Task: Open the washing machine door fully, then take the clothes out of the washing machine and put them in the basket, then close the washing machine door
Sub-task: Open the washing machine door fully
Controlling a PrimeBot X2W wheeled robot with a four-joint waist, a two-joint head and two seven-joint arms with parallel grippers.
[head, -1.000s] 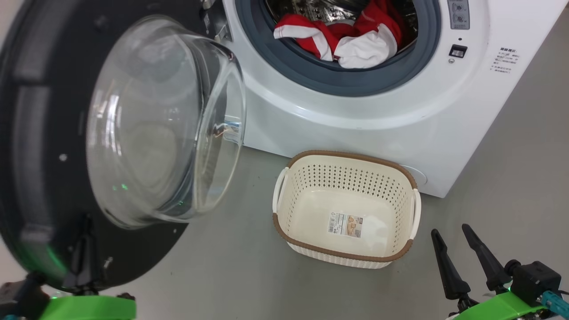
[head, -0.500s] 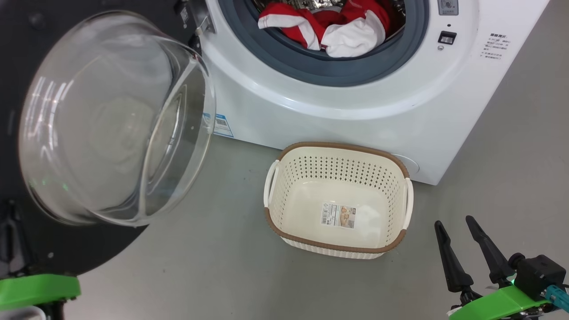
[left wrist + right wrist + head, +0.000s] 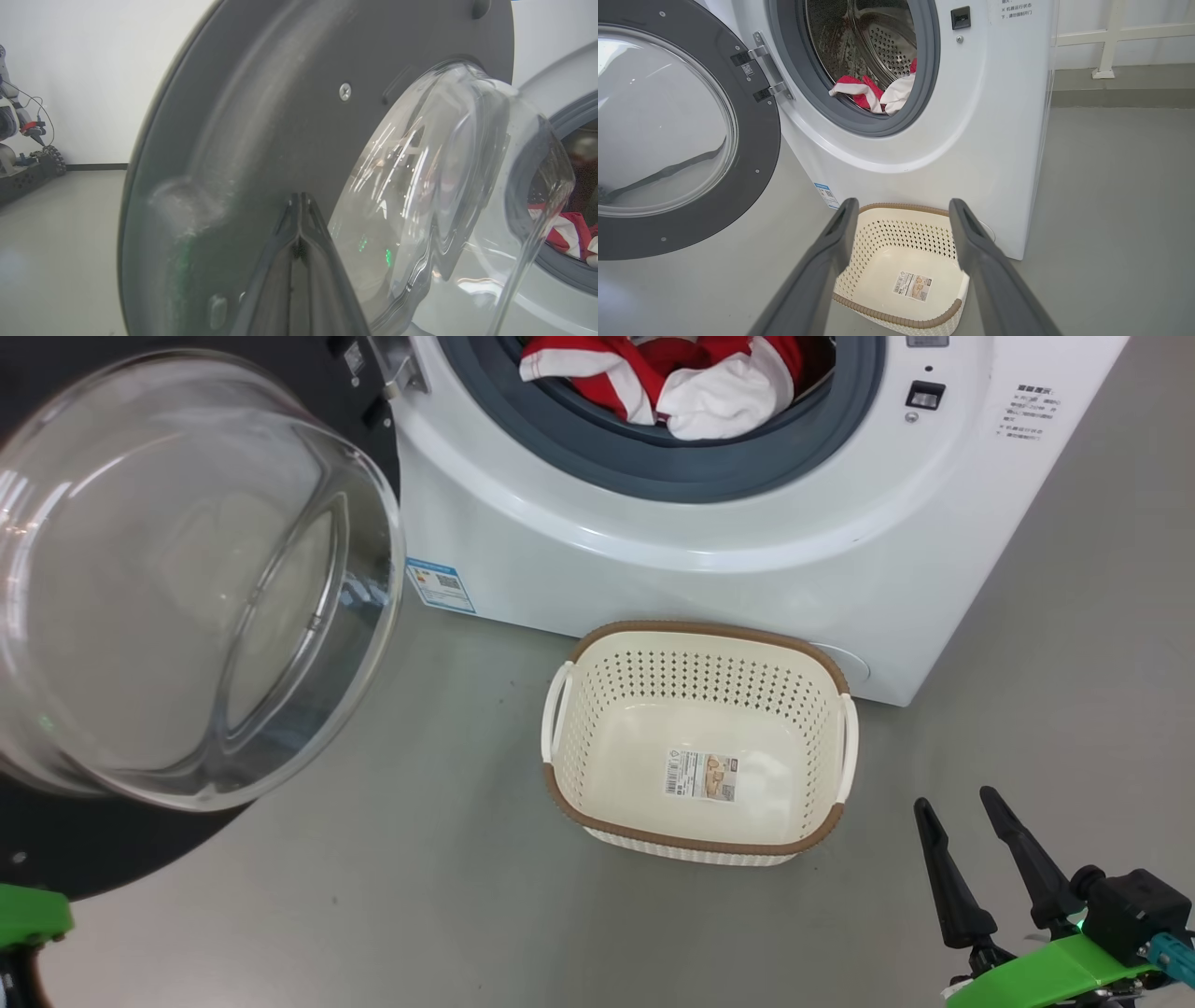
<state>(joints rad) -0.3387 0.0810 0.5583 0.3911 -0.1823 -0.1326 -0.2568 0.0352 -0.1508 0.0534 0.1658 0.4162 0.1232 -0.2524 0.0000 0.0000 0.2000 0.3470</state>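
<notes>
door [image 3: 187, 579] stands swung open at the left of the head view, hinged on the washer [image 3: 653, 551] at the left side of the drum opening. glass bowl bulges toward the camera, with black rim around it. right wrist view shows the door [image 3: 752, 154] face-on, inner side out, two hinge brackets at its upper right.

left gripper [image 3: 299, 200]: fingers clenched together with no gap, nothing between them. tips point at the dark inner face of the door [image 3: 261, 116], just beside the glass bowl. cannot tell if they touch it.

right gripper [image 3: 955, 800]: low at the right of the head view, fingers spread apart, released, holding nothing. it hangs over the floor [image 3: 420, 877], near the basket's right corner and apart from it. in its own wrist view the right gripper [image 3: 903, 204] frames the basket [image 3: 896, 319] between its fingers.

clothes [image 3: 700, 401]: red and white bundle lying in the drum mouth, resting on the lower grey gasket [image 3: 653, 467]. also seen in the right wrist view [image 3: 873, 95], steel drum [image 3: 878, 37] behind.

basket [image 3: 695, 630]: upright on the floor, just in front of the washer's lower right. sticker [image 3: 700, 775] shows on its bottom.

blue label [image 3: 441, 585] at the washer's lower left front.
</notes>
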